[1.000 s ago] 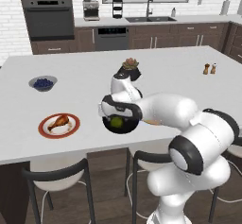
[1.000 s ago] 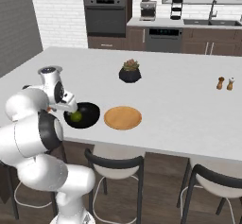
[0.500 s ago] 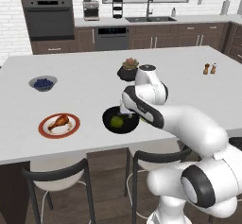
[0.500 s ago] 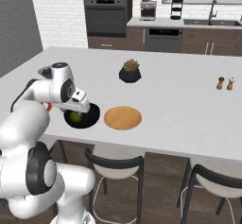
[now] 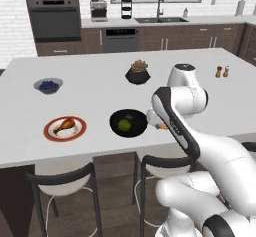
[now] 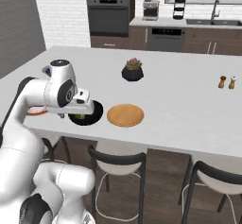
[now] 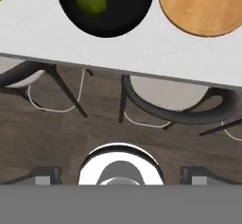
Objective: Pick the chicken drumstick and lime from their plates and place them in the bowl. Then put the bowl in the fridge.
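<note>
Lime [image 5: 124, 125] sits inside black bowl [image 5: 128, 122] on the surface [image 5: 90, 96]. Chicken drumstick [image 5: 65, 126] lies on red-rimmed plate [image 5: 64, 129], left of bowl. Wooden plate [image 6: 125, 115] bare. Pincer [image 7: 120, 173] released, grasping nothing.

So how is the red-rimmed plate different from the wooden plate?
The red-rimmed plate is white with a red-orange edge; the wooden plate is plain tan. The red-rimmed plate holds the chicken drumstick; the wooden plate is bare. Each sits on a different side of the black bowl. Both are round and flat.
</note>
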### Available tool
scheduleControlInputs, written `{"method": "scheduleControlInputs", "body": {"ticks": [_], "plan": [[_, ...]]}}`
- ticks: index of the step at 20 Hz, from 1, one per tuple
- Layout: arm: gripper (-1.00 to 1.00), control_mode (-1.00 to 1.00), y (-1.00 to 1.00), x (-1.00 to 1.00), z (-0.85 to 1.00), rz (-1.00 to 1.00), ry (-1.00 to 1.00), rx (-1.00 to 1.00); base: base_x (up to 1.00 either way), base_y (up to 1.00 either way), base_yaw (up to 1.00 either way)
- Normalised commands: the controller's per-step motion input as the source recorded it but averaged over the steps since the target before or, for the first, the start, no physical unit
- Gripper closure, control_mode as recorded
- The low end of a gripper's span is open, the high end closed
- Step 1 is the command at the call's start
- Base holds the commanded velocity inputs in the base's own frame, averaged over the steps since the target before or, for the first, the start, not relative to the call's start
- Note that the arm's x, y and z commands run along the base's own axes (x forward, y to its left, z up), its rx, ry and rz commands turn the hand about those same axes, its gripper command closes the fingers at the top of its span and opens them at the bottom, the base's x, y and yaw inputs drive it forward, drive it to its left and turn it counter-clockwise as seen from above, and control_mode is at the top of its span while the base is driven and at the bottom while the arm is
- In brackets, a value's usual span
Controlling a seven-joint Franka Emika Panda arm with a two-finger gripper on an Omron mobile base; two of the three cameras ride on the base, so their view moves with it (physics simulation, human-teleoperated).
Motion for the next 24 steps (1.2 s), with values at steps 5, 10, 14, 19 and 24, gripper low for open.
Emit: {"method": "scheduleControlInputs", "body": {"ticks": [5, 10, 14, 19, 24], "plan": [[-1.0, 1.0, 0.0, 0.0, 0.0, 0.0, 0.0, 0.0, -0.41, 0.98, 0.05], [-1.0, 1.0, 0.0, 0.0, 0.0, 0.0, 0.0, 0.0, 0.18, 1.0, -0.01], [-1.0, 1.0, 0.0, 0.0, 0.0, 0.0, 0.0, 0.0, 0.95, 1.0, -0.08], [-1.0, 1.0, 0.0, 0.0, 0.0, 0.0, 0.0, 0.0, 1.0, 0.17, -0.08], [-1.0, -1.0, -0.15, 1.0, -0.21, -0.13, 0.21, 0.0, 0.0, 0.0, 0.0]]}}
